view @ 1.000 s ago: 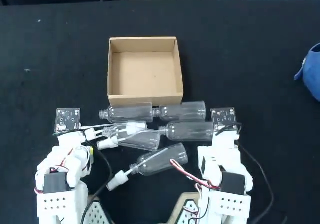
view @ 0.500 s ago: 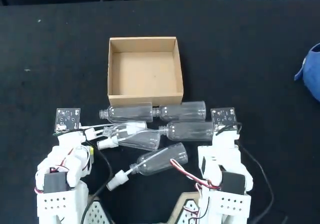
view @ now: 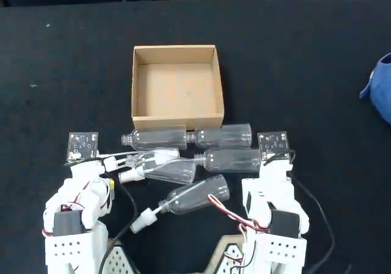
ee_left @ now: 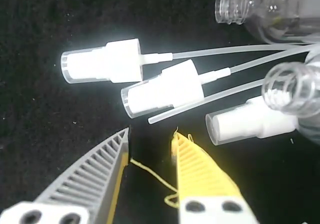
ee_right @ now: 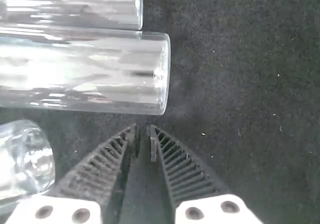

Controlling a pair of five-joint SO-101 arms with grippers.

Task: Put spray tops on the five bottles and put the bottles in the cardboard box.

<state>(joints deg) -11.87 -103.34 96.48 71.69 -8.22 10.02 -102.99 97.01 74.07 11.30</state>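
Several clear plastic bottles lie on their sides on the black table in front of the cardboard box [view: 177, 82]. In this cluster, one bottle [view: 192, 196] carries a white spray top [view: 142, 220]. Loose white spray tops [ee_left: 102, 60] [ee_left: 162, 88] with long tubes lie just ahead of my left gripper [ee_left: 150, 136], which is slightly open and empty. A third spray top [ee_left: 250, 124] lies loose beside an open bottle neck [ee_left: 292, 89]. My right gripper [ee_right: 142, 132] is shut, empty, just short of a bottle's flat base [ee_right: 100, 72].
The left arm [view: 76, 204] and the right arm [view: 272, 201] sit folded at the table's near edge, flanking the bottles. A blue object [view: 380, 91] lies at the table's right edge. The box is open-topped with nothing inside.
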